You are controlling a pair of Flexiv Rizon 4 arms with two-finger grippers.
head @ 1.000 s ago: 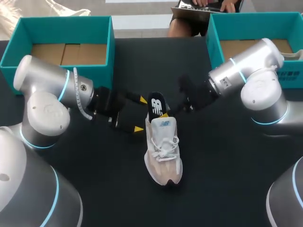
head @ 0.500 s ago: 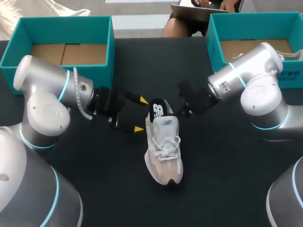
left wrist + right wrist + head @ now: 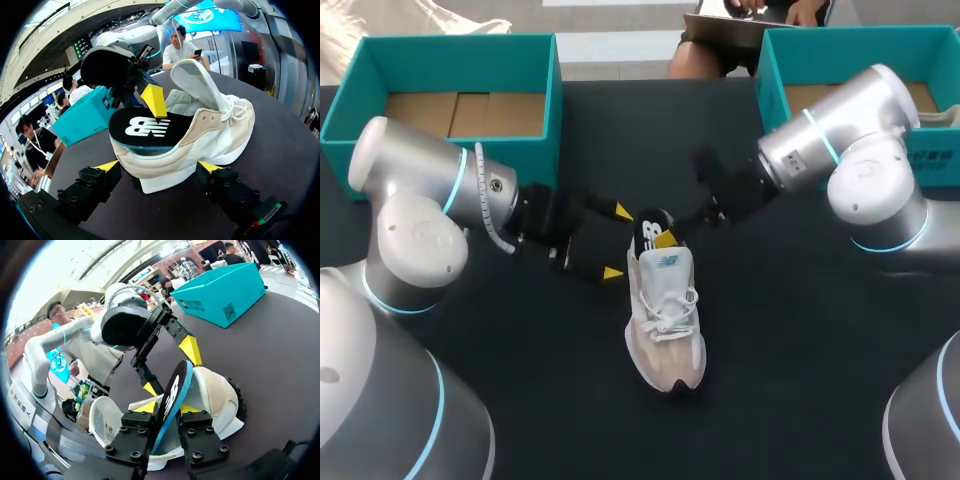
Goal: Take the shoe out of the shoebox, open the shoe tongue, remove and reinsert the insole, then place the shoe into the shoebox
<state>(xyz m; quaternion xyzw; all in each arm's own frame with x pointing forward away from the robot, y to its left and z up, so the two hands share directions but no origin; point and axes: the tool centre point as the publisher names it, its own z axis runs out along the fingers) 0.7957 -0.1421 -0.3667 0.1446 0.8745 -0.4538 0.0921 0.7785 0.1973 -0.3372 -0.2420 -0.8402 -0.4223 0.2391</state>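
The chief risk is that the insole (image 3: 145,131) buckles or jams instead of sliding flat. It stands half out of the heel opening at a slant, and pushing it along that slant would probably fold its front edge against the inside of the shoe (image 3: 663,320). A second risk is that the shoe skids or tips on the table (image 3: 800,330). The left gripper (image 3: 159,167) is wide open, with both yellow tips on the same side of the shoe. It holds nothing, and it cannot be told whether either tip touches the sole, so nothing is clearly bracing the shoe. The right gripper (image 3: 167,409) is nearly closed, with the raised rear of the insole pinched edge-on between its fingers, just above the heel. If that grip is thin, the insole could slip free. The shoe lies on its sole at mid-table between the two arms, toe pointing away from both grippers and the tongue (image 3: 195,82) pulled up and forward. It is well apart from the two teal shoeboxes (image 3: 455,75) at the far corners.
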